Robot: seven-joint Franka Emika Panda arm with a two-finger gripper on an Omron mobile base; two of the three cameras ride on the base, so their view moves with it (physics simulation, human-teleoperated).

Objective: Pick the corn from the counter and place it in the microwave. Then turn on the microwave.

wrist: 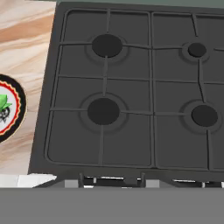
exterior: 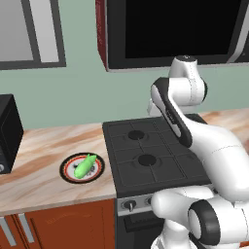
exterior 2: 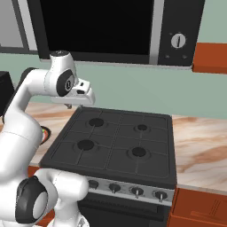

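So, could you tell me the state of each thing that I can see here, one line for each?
corn: lying on the plate, not yet picked up
plate: on the counter, left of the stovetop, holding the corn
microwave: door closed, mounted above the stovetop
stovetop: burners bare, no flame
gripper: above the stovetop's left front part, holding nothing; jaws too hidden to judge

White arm's two-finger gripper (exterior 2: 68, 105) hangs above the black four-burner gas stovetop (exterior 2: 116, 142) — under the glossy black-fronted microwave (exterior 2: 99, 29).
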